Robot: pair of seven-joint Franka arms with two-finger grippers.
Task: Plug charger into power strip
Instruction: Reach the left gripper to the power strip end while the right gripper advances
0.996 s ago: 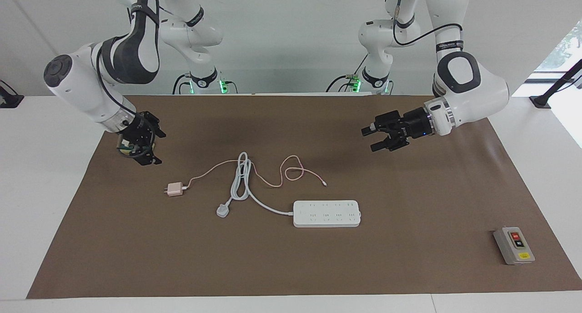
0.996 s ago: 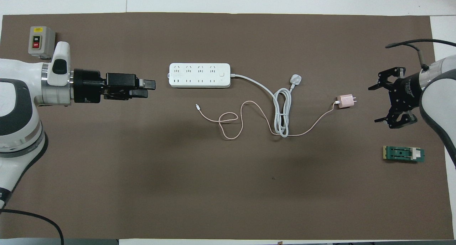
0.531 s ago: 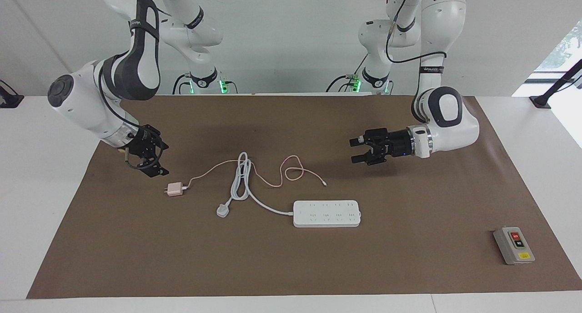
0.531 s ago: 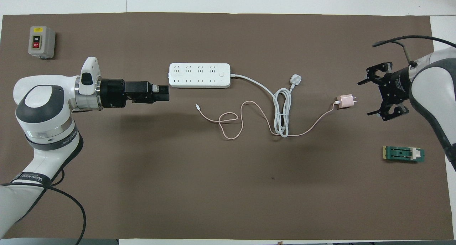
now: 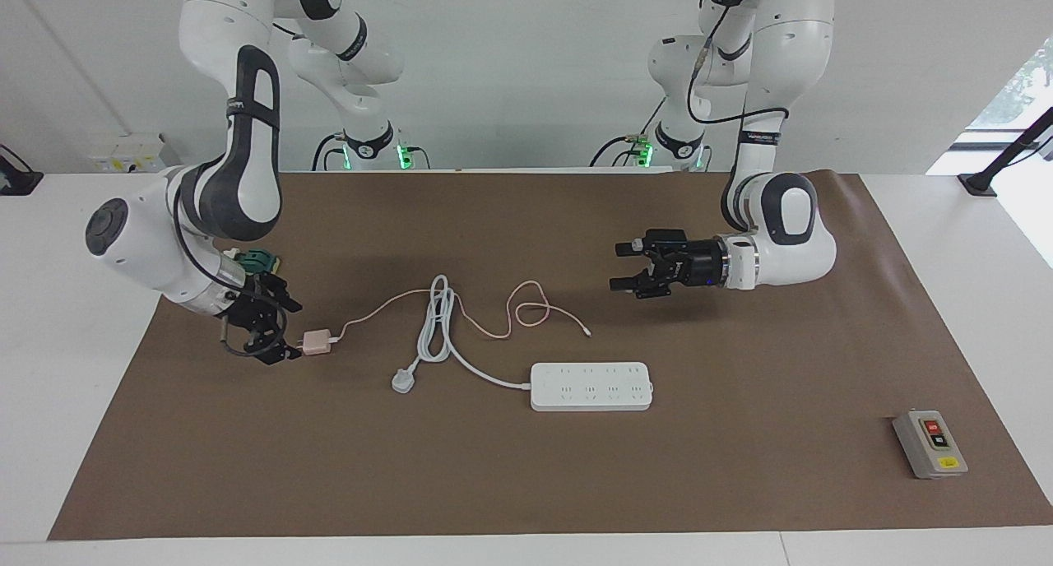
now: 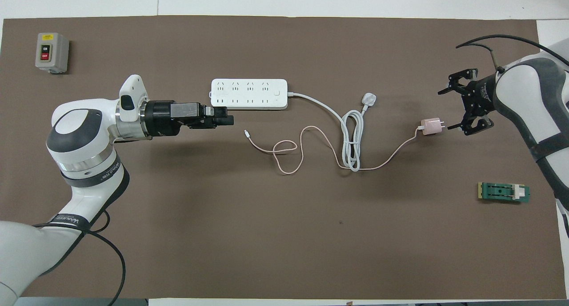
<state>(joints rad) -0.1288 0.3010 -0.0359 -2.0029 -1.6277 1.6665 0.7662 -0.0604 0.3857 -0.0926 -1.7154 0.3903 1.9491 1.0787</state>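
1. Right gripper (image 5: 280,336) first: I see it low over the brown mat (image 5: 526,484), at the right arm's end of the table, just beside the charger (image 5: 315,342). Its fingers are spread wide and hold nothing. One fingertip looks very close to the pink cube's prong end, but I cannot tell if it touches.
2. My left gripper (image 5: 623,268) is up in the air with its fingers spread too, and it is empty. From above it sits over the mat just beside the end of the power strip (image 6: 249,94) that faces the left arm's side (it is raised, so it is not touching).
3. I see the charger lying on the mat. Its thin pink cable (image 6: 306,150) runs in loops toward the middle of the table and ends in a small plug.
4. I see the power strip lying flat, farther from the robots than the pink cable, with its sockets facing up and nothing plugged in.
5. Its thick white cord (image 6: 352,137) is folded in a long bundle that crosses the pink cable, and its white plug (image 6: 370,99) lies on the mat between the strip and the charger.
6. I also see a grey switch box (image 6: 52,52) with red and black buttons at the left arm's end, and a small green board (image 6: 503,192) near the right arm, nearer to the robots than the charger.
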